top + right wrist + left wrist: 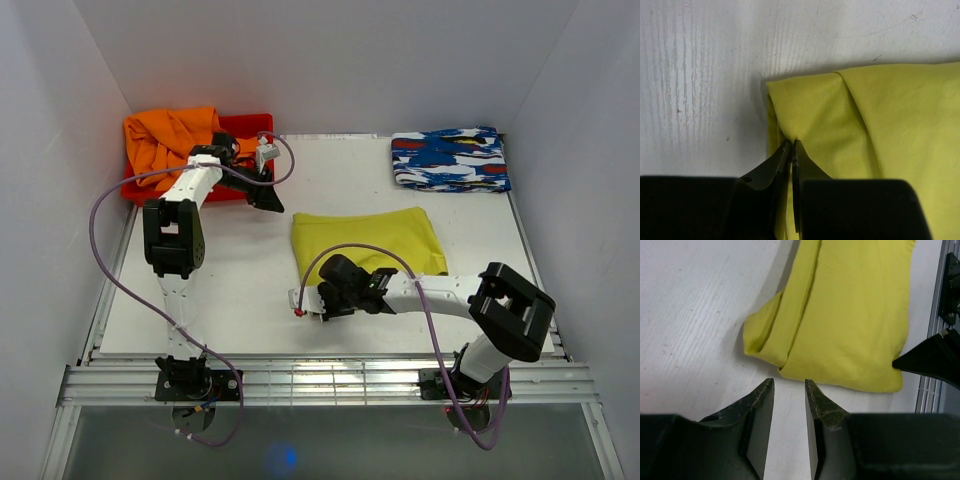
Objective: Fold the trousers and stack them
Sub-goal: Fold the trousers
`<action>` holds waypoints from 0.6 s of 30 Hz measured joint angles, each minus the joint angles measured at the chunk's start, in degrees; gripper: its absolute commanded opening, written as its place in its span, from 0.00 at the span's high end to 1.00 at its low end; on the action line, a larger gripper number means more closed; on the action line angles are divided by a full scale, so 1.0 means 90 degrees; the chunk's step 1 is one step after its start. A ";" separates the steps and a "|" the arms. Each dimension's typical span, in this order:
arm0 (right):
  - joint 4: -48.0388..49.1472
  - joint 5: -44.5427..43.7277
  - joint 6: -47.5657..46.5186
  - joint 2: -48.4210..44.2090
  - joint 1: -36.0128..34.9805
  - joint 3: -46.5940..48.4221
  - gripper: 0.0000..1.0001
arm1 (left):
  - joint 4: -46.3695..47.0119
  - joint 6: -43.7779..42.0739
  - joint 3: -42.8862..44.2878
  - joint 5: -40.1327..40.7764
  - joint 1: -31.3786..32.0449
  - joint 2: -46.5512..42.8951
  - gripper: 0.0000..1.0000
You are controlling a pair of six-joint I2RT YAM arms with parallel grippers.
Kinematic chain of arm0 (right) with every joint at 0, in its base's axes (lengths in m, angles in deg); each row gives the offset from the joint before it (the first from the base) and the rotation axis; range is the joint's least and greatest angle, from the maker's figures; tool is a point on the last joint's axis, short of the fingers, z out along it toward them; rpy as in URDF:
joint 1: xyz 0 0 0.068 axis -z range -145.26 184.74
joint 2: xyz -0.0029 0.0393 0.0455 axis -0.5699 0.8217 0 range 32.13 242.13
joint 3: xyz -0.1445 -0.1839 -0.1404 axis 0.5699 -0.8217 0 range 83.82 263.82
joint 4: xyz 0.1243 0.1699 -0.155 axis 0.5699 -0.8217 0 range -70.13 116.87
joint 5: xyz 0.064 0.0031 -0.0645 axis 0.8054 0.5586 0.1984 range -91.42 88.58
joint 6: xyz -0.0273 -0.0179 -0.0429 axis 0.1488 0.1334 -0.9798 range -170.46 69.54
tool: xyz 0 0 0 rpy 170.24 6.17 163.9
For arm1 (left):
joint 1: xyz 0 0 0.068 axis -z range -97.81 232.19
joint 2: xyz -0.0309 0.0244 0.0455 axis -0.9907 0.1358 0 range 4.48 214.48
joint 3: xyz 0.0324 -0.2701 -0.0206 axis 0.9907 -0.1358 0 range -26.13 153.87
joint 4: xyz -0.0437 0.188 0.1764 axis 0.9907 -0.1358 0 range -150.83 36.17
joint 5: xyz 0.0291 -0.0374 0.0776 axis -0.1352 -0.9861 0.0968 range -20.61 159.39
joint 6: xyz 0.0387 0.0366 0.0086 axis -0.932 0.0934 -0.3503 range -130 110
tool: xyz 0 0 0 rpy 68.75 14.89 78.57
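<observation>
The yellow-green trousers (368, 243) lie folded into a flat rectangle in the middle of the white table (230, 290). My right gripper (308, 298) is at their near left corner, shut on a pinch of the cloth; the wrist view shows the trousers (865, 130) bunched between the closed fingertips of the right gripper (791, 143). My left gripper (272, 200) hovers over bare table just beyond the far left corner of the trousers (850, 315). In its wrist view the left gripper (789, 382) is open with nothing between its fingers. The waistband is hidden.
A red bin (250, 128) holding an orange garment (165, 140) stands at the far left, right behind my left arm. A folded blue, white and red patterned cloth (450, 160) lies at the far right. A metal rail (340, 378) runs along the near edge.
</observation>
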 measured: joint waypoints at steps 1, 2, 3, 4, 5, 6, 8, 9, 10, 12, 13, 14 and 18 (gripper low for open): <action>0.0000 0.0002 -0.0022 -0.0015 0.0000 -0.0041 0.92 | -0.0078 -0.0163 -0.0046 -0.0034 0.0034 -0.0061 0.58; -0.0002 0.0002 -0.0024 -0.0027 0.0002 -0.0073 0.92 | -0.0143 -0.0287 -0.0085 -0.0039 0.0078 -0.0102 0.58; 0.0000 0.0002 -0.0029 -0.0041 0.0002 -0.0102 0.92 | -0.0221 -0.0418 -0.0117 -0.0027 0.0160 -0.0153 0.56; 0.0000 0.0007 -0.0029 -0.0056 0.0007 -0.0126 0.92 | -0.0277 -0.0534 -0.0121 0.0005 0.0265 -0.0175 0.55; -0.0007 0.0010 -0.0027 -0.0066 0.0012 -0.0131 0.92 | -0.0301 -0.0627 -0.0121 0.0036 0.0386 -0.0185 0.53; -0.0005 0.0012 -0.0024 -0.0075 0.0015 -0.0134 0.92 | -0.0325 -0.0702 -0.0121 0.0085 0.0522 -0.0185 0.52; -0.0007 0.0019 -0.0022 -0.0090 0.0019 -0.0136 0.92 | -0.0391 -0.0826 -0.0119 0.0238 0.0784 -0.0172 0.49; -0.0007 0.0019 -0.0022 -0.0100 0.0019 -0.0138 0.92 | -0.0415 -0.0869 -0.0107 0.0299 0.0903 -0.0158 0.48; -0.0005 0.0019 -0.0019 -0.0109 0.0022 -0.0148 0.92 | -0.0449 -0.0903 -0.0066 0.0367 0.1025 -0.0134 0.48; -0.0005 0.0019 -0.0019 -0.0151 0.0024 -0.0194 0.92 | -0.0488 -0.0954 0.0044 0.0474 0.1212 -0.0051 0.48; -0.0007 0.0019 -0.0017 -0.0185 0.0024 -0.0228 0.92 | -0.0503 -0.0974 0.0097 0.0534 0.1268 -0.0010 0.47; -0.0019 0.0017 -0.0017 -0.0211 0.0024 -0.0250 0.92 | -0.0525 -0.1001 0.0146 0.0590 0.1304 0.0046 0.45; -0.0034 0.0015 -0.0017 -0.0270 0.0024 -0.0296 0.92 | -0.0447 -0.0976 0.0250 0.0787 0.1292 0.0282 0.40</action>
